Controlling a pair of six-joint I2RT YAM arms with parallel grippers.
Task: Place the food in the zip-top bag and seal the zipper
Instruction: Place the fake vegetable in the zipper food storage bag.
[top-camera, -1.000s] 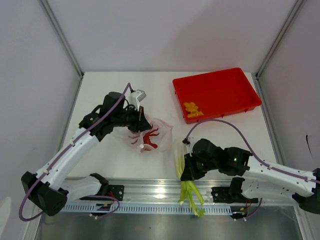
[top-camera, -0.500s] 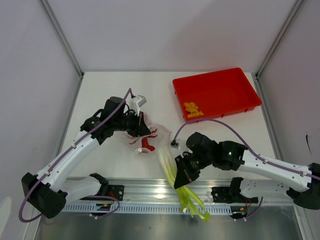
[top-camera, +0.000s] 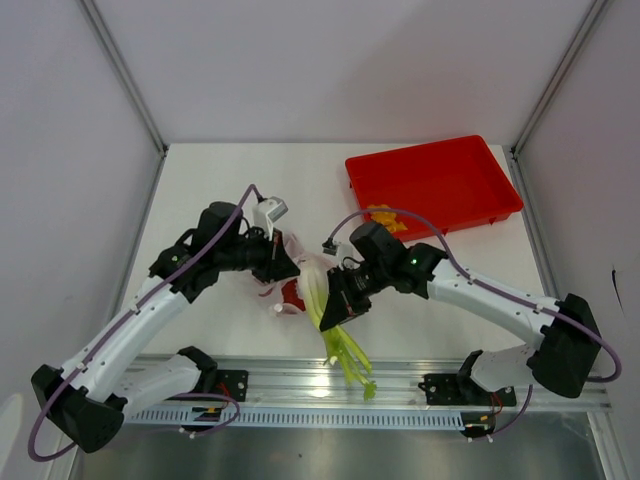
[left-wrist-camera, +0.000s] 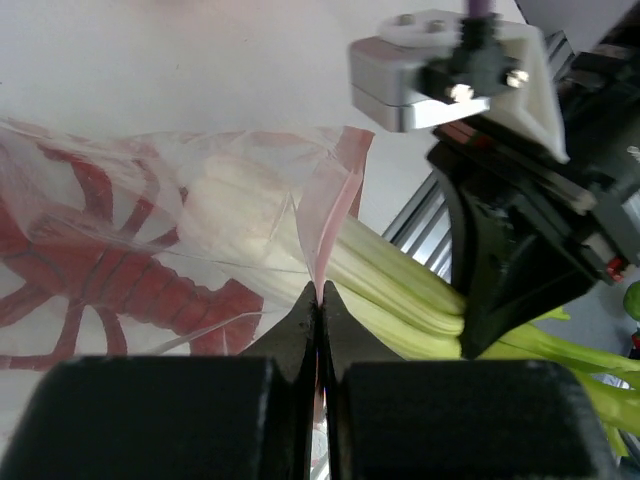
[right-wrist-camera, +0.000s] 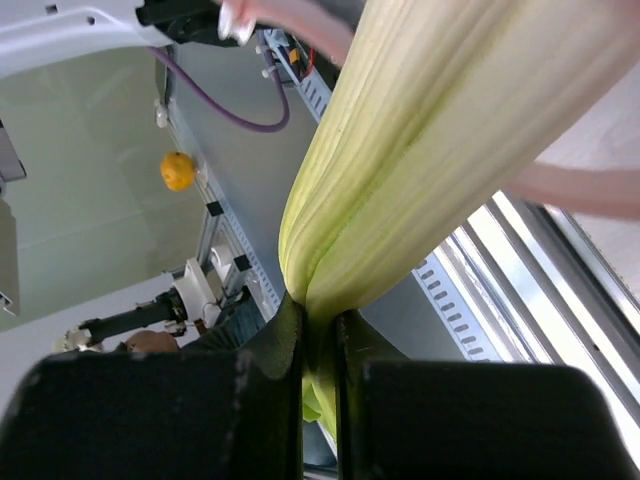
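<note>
Right now my left end effector (left-wrist-camera: 318, 300) is clenched on the pinkish zipper rim (left-wrist-camera: 338, 195) of the clear floppy plastic bag (left-wrist-camera: 120, 180), holding its mouth open. My right end effector (right-wrist-camera: 318, 315) grips the long pale-green-and-white leafy stalk (right-wrist-camera: 440, 130), whose white butt looks just inside, beside the dark red spiky piece (left-wrist-camera: 130, 285). I should feed it straight along the bag, rim held taut.

Green stalk (left-wrist-camera: 400, 300) has white end inside clear bag (left-wrist-camera: 140, 165)

Probably a robotics lab: white-panelled enclosure (top-camera: 330, 70), aluminium mounting rail (top-camera: 420, 372), white table (top-camera: 220, 180).
</note>
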